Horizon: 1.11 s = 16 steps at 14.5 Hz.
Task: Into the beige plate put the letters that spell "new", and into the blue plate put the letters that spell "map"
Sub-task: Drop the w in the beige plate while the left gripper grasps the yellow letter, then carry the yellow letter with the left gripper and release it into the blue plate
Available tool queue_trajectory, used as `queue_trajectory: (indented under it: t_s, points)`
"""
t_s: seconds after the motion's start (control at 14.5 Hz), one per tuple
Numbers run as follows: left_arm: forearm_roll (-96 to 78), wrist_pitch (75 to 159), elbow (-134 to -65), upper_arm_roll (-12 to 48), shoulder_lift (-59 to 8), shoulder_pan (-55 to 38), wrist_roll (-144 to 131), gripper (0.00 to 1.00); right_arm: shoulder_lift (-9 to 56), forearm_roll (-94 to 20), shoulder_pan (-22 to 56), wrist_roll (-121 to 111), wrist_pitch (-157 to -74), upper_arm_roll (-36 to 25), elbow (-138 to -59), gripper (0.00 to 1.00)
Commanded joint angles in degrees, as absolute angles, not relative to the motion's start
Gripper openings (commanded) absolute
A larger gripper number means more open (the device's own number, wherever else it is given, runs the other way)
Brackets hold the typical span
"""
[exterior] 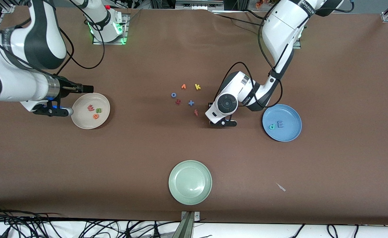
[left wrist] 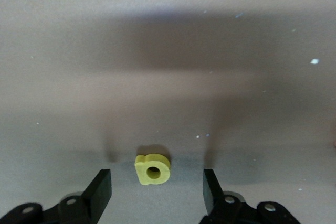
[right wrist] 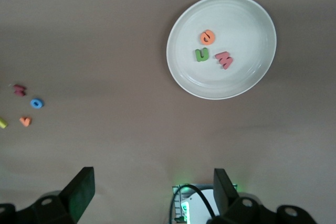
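A: You are looking at the yellow "a" (left wrist: 153, 169) lying flat on the tabletop (exterior: 329, 82) between the fingers of the left end effector (left wrist: 157, 192), which is standing low over it with its fingers apart on either side, not yet gripping.

B: So how much are you counting as done?

A: The beige plate (exterior: 81, 124), toward the right arm's end, is holding all three: green "n" (exterior: 98, 110), orange "e" (exterior: 96, 116) and pinkish-red "w" (exterior: 91, 107). That word is looking finished. The blue plate (exterior: 291, 114), toward the left arm's end, is holding two: periwinkle "m" (exterior: 280, 124) and teal "p" (exterior: 271, 126). You are still missing the "a".

B: And the right arm?

A: The right end effector (right wrist: 149, 192) is moving high above the table, fingers wide and empty, beside the beige plate.

B: What else are you counting?

A: Three plates, with the pale green plate (exterior: 190, 196) staying empty, nearest the front camera. Six spare letters (exterior: 185, 96) are sitting mid-tabletop, among them a yellow "k" (exterior: 197, 86) and a blue "o" (exterior: 173, 95).
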<state>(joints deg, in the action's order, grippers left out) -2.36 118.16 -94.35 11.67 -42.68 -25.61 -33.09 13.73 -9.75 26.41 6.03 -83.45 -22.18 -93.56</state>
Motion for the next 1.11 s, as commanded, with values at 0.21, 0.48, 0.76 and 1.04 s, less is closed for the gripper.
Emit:
queue_trajectory:
  t_s: [0.21, 0.48, 0.76, 1.04]
  points:
    - [-2.46, 119.44, -95.36, 11.51, -42.28, -25.4, -32.34, 0.33, 9.16, 2.35, 8.9, 2.45, -83.14, -0.64, -91.84, 1.0]
    - [-2.46, 118.66, -94.84, 11.51, -41.84, -24.96, -32.26, 0.1, 6.07, 2.99, 3.96, 1.5, -85.78, 2.99, -91.67, 1.0]
    - [-2.29, 111.82, -93.87, 11.34, -37.63, -22.25, -31.3, 0.09, 3.61, 2.29, 0.98, 1.93, -85.69, 2.99, -91.67, 1.0]
    - [1.83, 104.61, -93.51, 10.9, -34.55, -16.89, -21.47, 0.09, 3.25, 2.46, -0.53, 2.28, -86.48, 4.39, -91.67, 1.0]
